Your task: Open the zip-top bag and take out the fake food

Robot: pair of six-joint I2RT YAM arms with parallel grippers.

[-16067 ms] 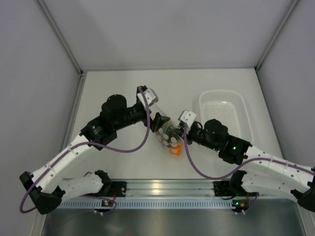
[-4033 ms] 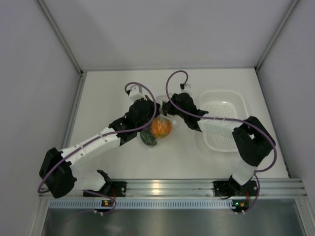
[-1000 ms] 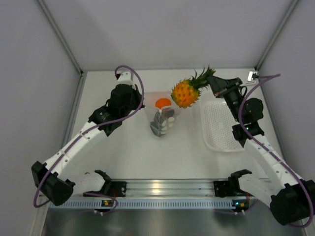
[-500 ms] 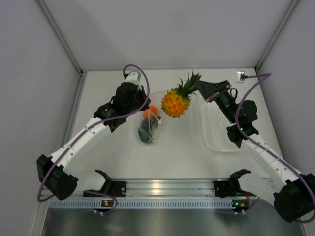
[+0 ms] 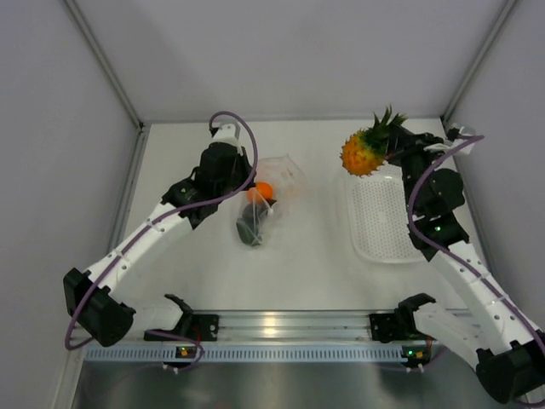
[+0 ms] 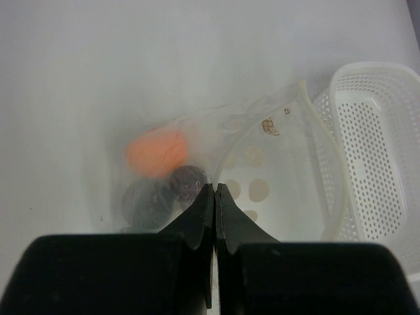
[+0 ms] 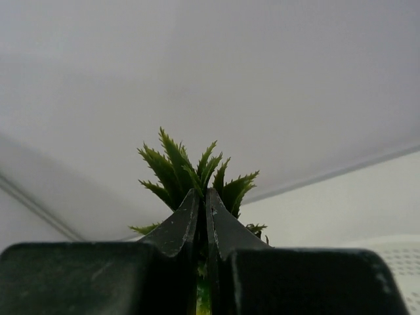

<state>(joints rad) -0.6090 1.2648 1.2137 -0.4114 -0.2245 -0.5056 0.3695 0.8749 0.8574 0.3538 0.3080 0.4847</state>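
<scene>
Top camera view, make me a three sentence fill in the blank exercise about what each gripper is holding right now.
The right gripper is shut on the pineapple's green ____.
The left gripper pinches the zip-top bag, which holds a round ____ fruit.
The perforated basket is ____ in colour.
Missing words: crown; orange; white.

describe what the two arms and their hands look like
The left arm and right arm are white tube links joined by bulky black joints, with a purple cable looping along each. The left hand and right hand each have two black, tapering fingers on a wide black block. A small green light glows on the right arm.
</scene>
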